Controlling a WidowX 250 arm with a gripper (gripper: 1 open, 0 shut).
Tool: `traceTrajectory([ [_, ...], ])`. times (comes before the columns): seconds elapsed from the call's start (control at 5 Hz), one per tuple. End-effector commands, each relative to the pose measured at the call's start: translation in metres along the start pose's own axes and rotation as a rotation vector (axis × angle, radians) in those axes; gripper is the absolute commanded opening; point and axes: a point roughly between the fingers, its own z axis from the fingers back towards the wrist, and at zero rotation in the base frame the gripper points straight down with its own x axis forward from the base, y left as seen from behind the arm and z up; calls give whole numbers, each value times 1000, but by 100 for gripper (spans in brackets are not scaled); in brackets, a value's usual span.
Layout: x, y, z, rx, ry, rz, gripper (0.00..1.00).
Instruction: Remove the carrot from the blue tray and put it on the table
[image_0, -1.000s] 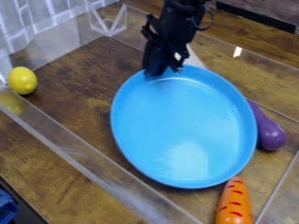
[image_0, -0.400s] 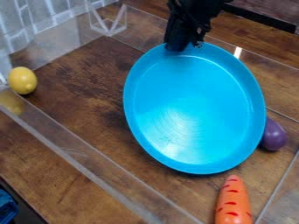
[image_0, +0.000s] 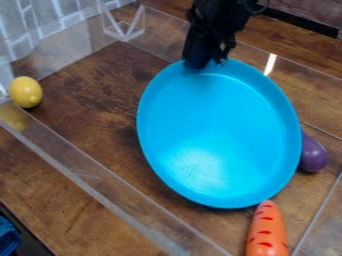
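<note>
The gripper (image_0: 202, 60) is pointed steeply downward at the far rim of the blue tray (image_0: 221, 135), which is clamped between its fingers and tilted. The carrot (image_0: 267, 230) is seen lying on the table (image_0: 80, 140).

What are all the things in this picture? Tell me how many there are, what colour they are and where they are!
blue tray: one, bright blue, middle of the table, tipped up at its far rim
carrot: one, orange, lying on the table at the near right, off the tray
eggplant: one, purple, on the table at the right, partly hidden behind the tray's edge
lemon: one, yellow, on the table at the far left, next to the clear wall
clear walls: a few panels, see-through, standing along the table's edges
table: one, dark brown wood, under everything
gripper: one, black, at the tray's far rim, shut on that rim
</note>
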Motion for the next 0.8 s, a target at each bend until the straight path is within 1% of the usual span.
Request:
traceTrajectory([
  [0.0,-15,13,18,35,-41,44,0],
  [0.2,-17,22,12,38,-29,56,0],
  [0.4,-13,33,9,49,-21,48,0],
  [0.6,-3,41,6,64,-15,30,0],
])
